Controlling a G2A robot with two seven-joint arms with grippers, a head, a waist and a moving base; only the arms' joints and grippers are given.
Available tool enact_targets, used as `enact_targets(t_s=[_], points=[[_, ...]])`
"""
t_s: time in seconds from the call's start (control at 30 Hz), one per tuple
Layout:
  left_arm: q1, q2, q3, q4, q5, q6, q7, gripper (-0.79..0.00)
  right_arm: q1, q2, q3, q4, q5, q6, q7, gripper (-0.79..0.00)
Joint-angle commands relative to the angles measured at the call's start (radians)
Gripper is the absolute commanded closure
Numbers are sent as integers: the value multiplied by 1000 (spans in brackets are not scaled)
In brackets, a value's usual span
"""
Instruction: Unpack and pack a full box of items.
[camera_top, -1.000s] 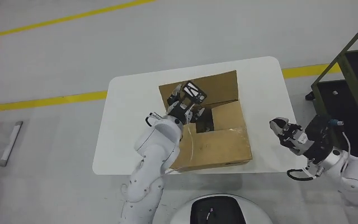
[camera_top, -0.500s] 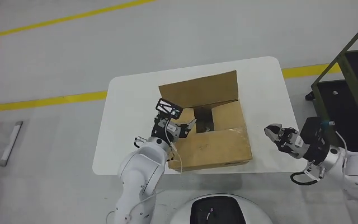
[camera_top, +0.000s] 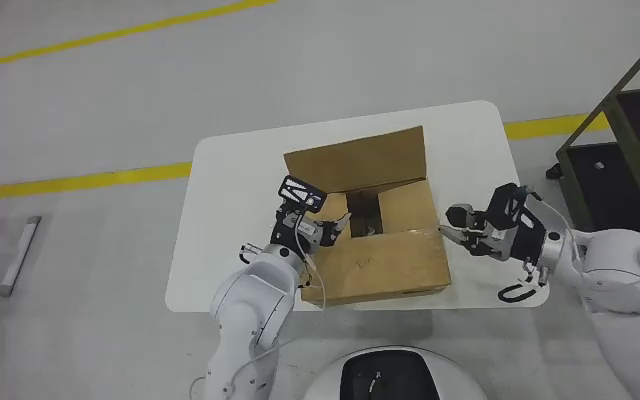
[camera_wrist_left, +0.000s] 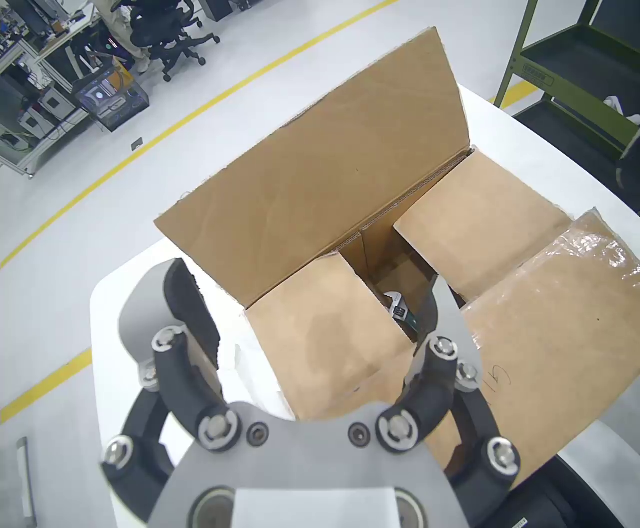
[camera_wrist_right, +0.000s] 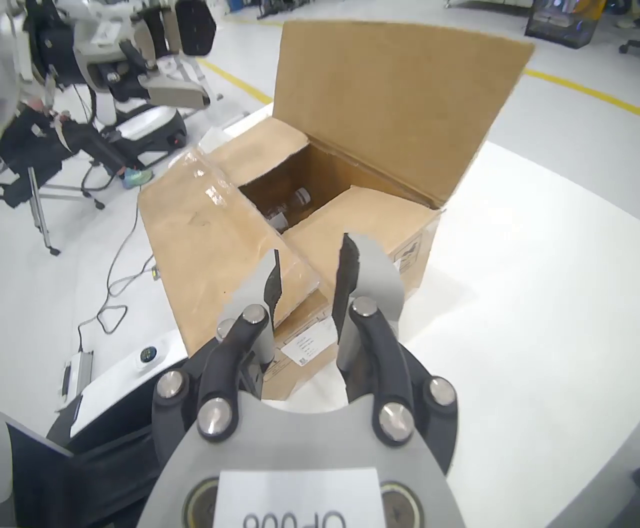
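Fingers (camera_wrist_left: 192, 305) of the left gripper (camera_top: 312, 208) are standing wide apart over the 9 o'clock flap of the cardboard box (camera_top: 385, 265). The right gripper (camera_top: 458, 216) is hovering at the 3 o'clock edge, its fingers narrowly parted beside the taped flap's corner. The box is sitting open on the middle of the white table (camera_top: 230, 200), with an adjustable wrench (camera_wrist_left: 400, 311) lying inside.

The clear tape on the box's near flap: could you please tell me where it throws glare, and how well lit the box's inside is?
Left wrist view: the tape glints white in patches; the box is shadowed inside, yet a wrench shows. Right wrist view: the tape glares too, the inside is dim. Top view: the opening is a dark patch.
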Motion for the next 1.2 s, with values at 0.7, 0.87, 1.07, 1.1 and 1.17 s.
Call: enact_targets(t_s=[0.7,0.87,1.07,1.1,1.17], points=[[0,0,0,0,0,0,0,-785,37,34,-83,63,118,-21,48,-265],[0,0,0,0,0,0,0,-785,32,46,-79,51,230,-33,87,-249],[0,0,0,0,0,0,0,-785,22,63,-77,40,297,-36,151,-231],[0,0,0,0,0,0,0,-785,20,65,-79,42,319,-36,152,-231],[0,0,0,0,0,0,0,-785,19,70,-79,46,356,-37,162,-206]])
